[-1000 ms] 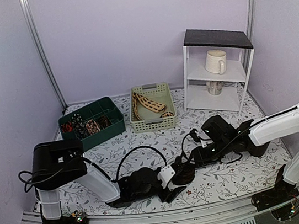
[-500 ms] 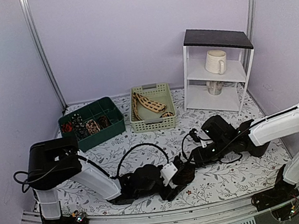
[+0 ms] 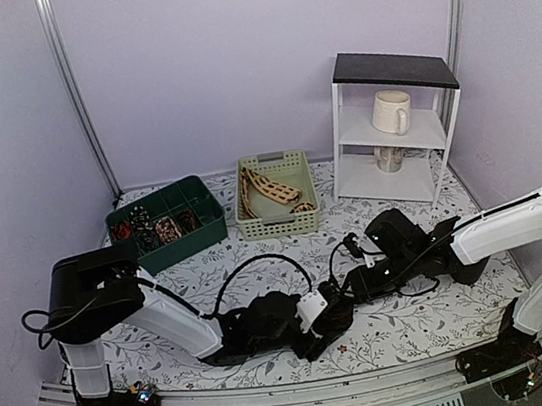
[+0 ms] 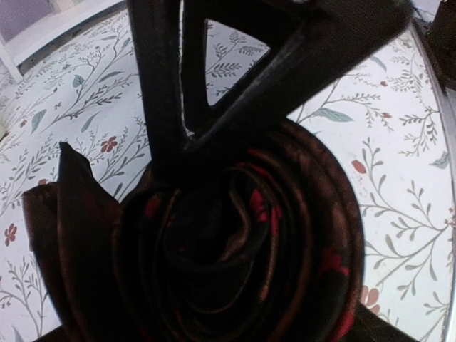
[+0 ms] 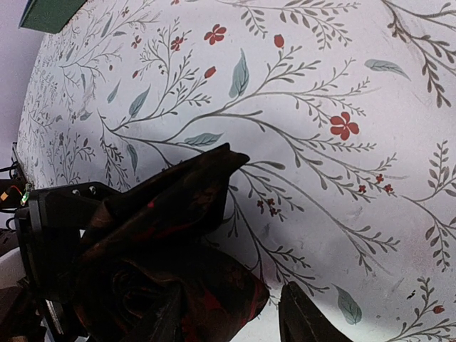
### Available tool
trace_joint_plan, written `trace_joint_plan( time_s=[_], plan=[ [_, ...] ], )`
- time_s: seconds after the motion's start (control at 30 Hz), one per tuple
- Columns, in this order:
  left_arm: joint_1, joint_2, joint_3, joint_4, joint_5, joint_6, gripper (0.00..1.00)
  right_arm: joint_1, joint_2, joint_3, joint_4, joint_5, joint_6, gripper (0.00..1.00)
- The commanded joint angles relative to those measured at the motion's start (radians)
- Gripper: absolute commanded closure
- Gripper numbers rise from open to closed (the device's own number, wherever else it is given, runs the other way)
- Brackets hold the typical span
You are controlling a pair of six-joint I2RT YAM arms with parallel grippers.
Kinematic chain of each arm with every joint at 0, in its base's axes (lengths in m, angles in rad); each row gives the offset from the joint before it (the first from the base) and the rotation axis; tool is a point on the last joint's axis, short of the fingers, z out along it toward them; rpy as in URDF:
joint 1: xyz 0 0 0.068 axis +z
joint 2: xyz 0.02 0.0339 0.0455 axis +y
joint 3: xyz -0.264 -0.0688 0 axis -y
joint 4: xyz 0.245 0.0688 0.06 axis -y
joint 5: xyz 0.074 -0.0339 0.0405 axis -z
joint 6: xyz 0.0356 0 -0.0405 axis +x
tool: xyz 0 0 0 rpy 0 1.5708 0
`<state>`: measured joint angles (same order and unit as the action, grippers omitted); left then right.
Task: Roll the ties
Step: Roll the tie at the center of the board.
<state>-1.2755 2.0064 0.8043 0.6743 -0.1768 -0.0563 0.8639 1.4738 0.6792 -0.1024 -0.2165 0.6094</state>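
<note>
The dark brown-black tie (image 4: 242,249) with red flecks is wound into a thick coil on the floral tablecloth near the front edge. My left gripper (image 3: 324,323) is open over this coil, which fills the left wrist view. The coil's loose pointed tail (image 5: 187,191) sticks out onto the cloth. My right gripper (image 5: 239,320) is open, with one finger over the coil (image 5: 206,299) and the other finger (image 5: 306,317) on the bare cloth beside it. A beige tie (image 3: 271,188) lies in the basket. Small rolled ties (image 3: 159,229) sit in the green bin.
A green divided bin (image 3: 201,205) stands at the back left and a pale slatted basket (image 3: 279,224) beside it. A white shelf unit (image 3: 389,70) with two mugs stands at the back right. Black cables (image 3: 250,271) loop over the cloth by the left arm.
My left gripper has slid a little to the right, closer to the right gripper. The right arm has barely moved.
</note>
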Motion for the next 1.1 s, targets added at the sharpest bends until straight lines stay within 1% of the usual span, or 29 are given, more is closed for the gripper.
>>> trace_joint_plan(
  time_s=[0.0,0.27,0.37,0.47,0.6,0.67,0.73,0.9,1.07],
  plan=[
    [0.025,-0.067,0.025,-0.039,0.046,0.024,0.16,0.003,-0.003,-0.005,-0.004,0.015,-0.005,0.54],
    [0.056,-0.064,0.101,-0.148,0.162,0.022,0.19,0.004,0.004,-0.005,0.0,0.017,-0.005,0.54],
    [0.059,-0.053,0.143,-0.201,0.162,0.031,0.22,0.004,0.005,-0.003,-0.001,0.018,-0.004,0.54],
    [0.062,-0.049,0.163,-0.239,0.149,0.037,0.23,0.003,0.004,-0.001,-0.005,0.021,-0.004,0.54],
    [0.069,-0.049,0.165,-0.258,0.156,0.042,0.22,0.003,0.005,0.0,-0.007,0.025,-0.006,0.54],
    [0.072,-0.049,0.16,-0.256,0.159,0.045,0.25,0.004,0.004,0.0,-0.009,0.031,-0.001,0.54],
    [0.076,-0.014,0.148,-0.244,0.161,0.046,0.25,0.004,-0.003,0.001,-0.007,0.033,0.009,0.54],
    [0.089,0.009,0.129,-0.225,0.199,0.048,0.27,-0.002,-0.043,0.003,-0.006,0.038,0.031,0.54],
    [0.096,0.027,0.133,-0.22,0.223,0.043,0.31,-0.006,-0.09,-0.012,0.011,0.042,0.07,0.53]
  ],
)
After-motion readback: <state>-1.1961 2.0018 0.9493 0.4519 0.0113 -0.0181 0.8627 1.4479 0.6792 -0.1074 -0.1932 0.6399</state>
